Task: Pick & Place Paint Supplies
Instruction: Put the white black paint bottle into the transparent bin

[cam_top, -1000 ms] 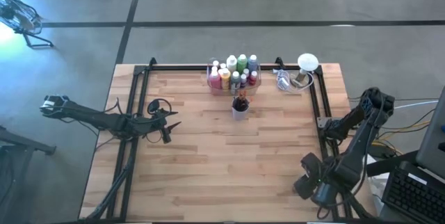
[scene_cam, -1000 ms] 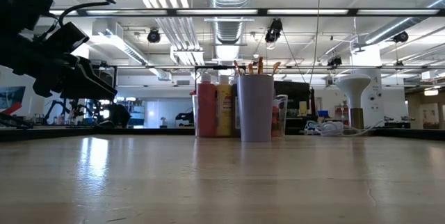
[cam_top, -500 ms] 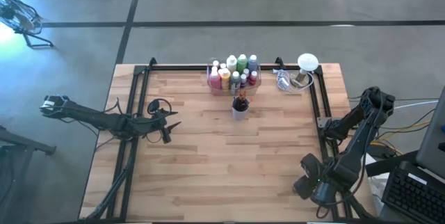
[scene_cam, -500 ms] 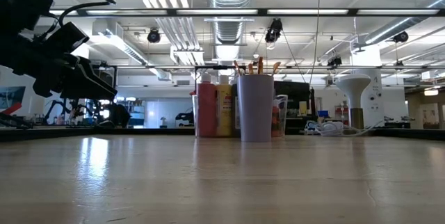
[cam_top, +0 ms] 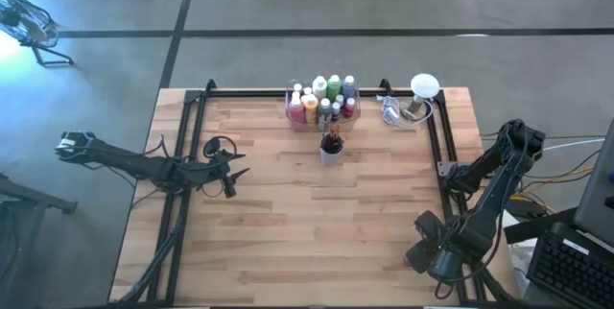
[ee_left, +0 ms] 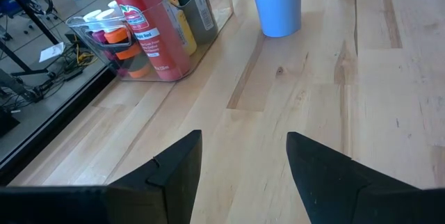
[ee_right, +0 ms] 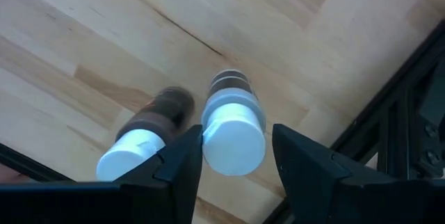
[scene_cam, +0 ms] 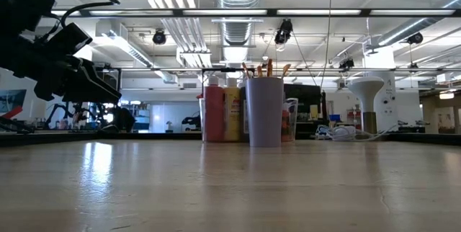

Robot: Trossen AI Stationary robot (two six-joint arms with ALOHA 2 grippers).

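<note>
The paint bottles (cam_top: pixel 322 102) stand packed together in one clear bin (cam_top: pixel 351 115) at the middle of the bench's (cam_top: pixel 288 223) far edge; about a dozen pale caps show from above, on bottles of white, green, pink, red and yellow, too crowded for a firm count. Just in front of the bin stands one pale cup (cam_top: pixel 331 153) holding a bunch of brushes (cam_top: pixel 332 140), too small to count. Two more bottles with white caps (ee_right: pixel 233 129) lie below the right hand (ee_right: pixel 231 158) near the bench's near right corner, one of them between its spread fingers; whether they grip it I cannot tell. The left hand (cam_top: pixel 233 177) hovers open and empty by the left edge. One white lamp (cam_top: pixel 424 87) sits at the far right corner.
</note>
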